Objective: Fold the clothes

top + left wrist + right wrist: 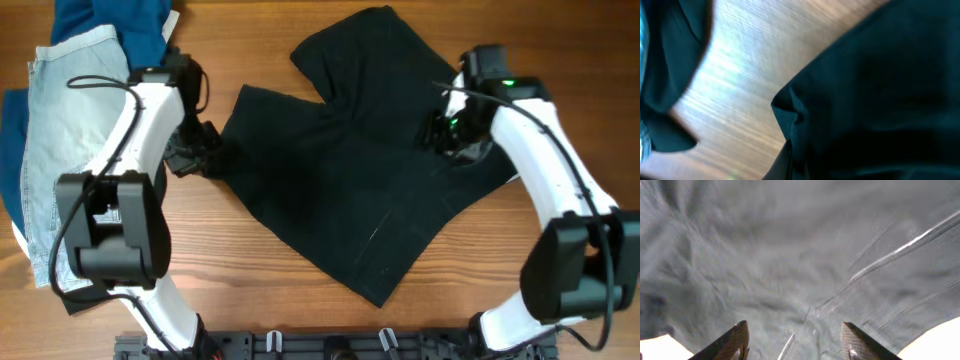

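Observation:
A black garment [350, 170] lies spread out in the middle of the wooden table. My left gripper [197, 150] is at its left edge. In the left wrist view the black cloth [875, 95] bunches up toward the jaws [790, 167], which look shut on its edge. My right gripper [447, 128] is over the garment's right part. In the right wrist view its two fingers [796, 336] are spread open just above the cloth [790, 255], holding nothing.
A pile of other clothes lies at the left edge of the table: a light denim piece [60, 120] and a blue garment [110, 25]. Bare wood [735, 85] shows left of the black garment.

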Robot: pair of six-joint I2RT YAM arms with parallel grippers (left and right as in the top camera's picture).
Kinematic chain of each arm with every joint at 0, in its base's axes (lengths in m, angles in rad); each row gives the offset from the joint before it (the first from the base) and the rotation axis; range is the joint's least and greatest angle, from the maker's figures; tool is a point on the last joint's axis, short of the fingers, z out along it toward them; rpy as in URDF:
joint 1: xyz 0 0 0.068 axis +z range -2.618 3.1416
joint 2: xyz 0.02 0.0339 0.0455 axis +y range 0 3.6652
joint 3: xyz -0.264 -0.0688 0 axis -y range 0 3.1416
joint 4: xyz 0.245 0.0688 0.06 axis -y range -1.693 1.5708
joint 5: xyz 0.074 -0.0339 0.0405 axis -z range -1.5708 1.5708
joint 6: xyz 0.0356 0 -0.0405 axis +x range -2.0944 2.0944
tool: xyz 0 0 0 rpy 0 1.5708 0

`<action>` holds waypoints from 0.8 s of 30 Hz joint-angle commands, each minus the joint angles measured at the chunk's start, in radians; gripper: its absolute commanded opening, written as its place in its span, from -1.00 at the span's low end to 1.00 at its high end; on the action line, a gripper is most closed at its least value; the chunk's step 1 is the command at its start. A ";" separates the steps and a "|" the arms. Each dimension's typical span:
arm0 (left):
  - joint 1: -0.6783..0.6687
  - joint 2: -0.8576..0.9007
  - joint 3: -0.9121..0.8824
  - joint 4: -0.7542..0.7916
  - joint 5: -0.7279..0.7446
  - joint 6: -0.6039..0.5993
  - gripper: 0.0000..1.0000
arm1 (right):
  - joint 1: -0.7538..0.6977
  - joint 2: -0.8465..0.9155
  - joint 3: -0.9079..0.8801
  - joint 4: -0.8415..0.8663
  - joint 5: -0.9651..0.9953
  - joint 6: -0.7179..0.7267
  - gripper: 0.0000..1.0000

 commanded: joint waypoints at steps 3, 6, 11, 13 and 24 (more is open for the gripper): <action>-0.062 -0.004 -0.002 -0.011 -0.056 0.014 -0.92 | 0.048 0.018 -0.108 -0.029 0.018 0.037 0.39; -0.051 -0.004 -0.002 0.014 -0.066 0.014 -0.92 | 0.048 0.018 -0.186 0.001 0.013 0.042 0.39; -0.035 -0.005 -0.002 0.043 -0.066 0.015 -0.92 | 0.047 0.018 -0.283 0.091 -0.027 0.048 0.39; -0.030 -0.005 -0.002 0.056 -0.066 0.035 -0.92 | 0.047 0.018 -0.306 0.125 -0.026 0.047 0.39; -0.025 -0.020 -0.002 0.198 -0.065 0.100 1.00 | 0.000 0.019 -0.389 0.267 0.005 0.066 0.56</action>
